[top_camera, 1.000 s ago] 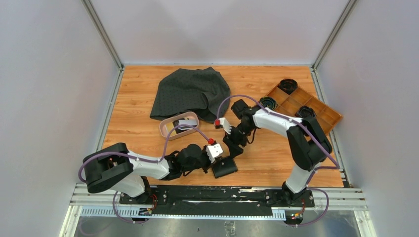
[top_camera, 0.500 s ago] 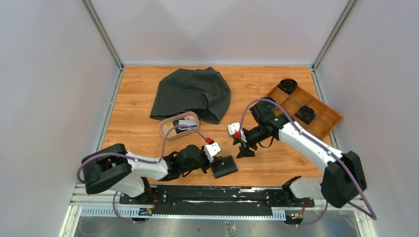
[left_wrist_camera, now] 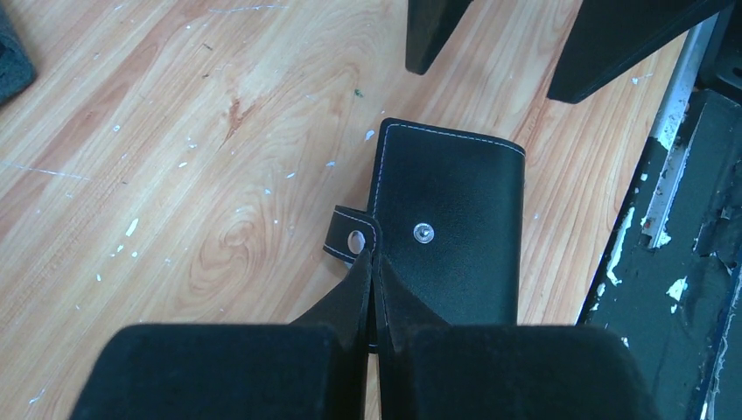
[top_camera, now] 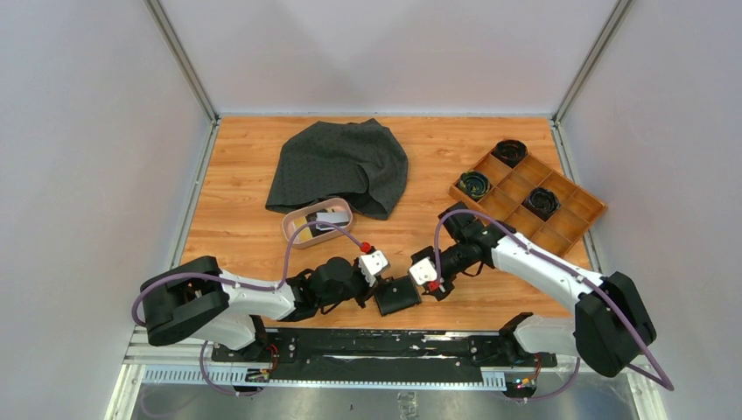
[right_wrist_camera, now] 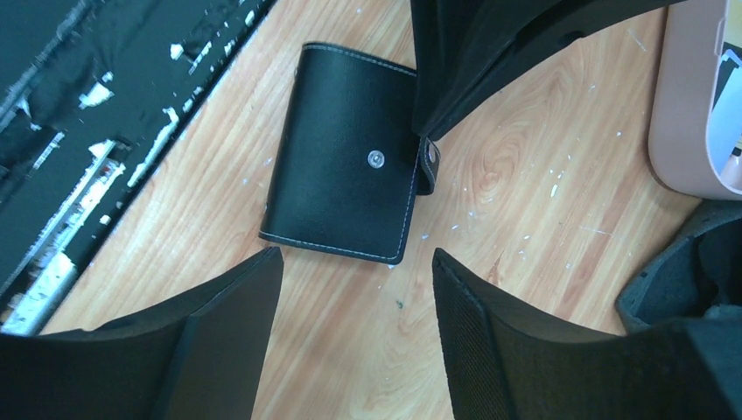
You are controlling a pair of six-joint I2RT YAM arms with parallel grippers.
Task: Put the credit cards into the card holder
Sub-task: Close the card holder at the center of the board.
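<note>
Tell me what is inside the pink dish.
The pink dish holds credit cards: a grey one beside something dark. How many lie beneath cannot be seen, and a purple cable crosses the dish.

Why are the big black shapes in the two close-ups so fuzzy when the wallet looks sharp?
Left wrist view: the left fingers sit close to the lens, so they blur, while the card holder shows crisp stitching. Right wrist view: the right fingers are soft-edged. Top view: even light, faint shadows.

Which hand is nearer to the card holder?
Left. The left hand, shut, has its tips at the strap-side edge of the card holder; the right hand, open, hangs just beyond a short edge, apart from it.
</note>
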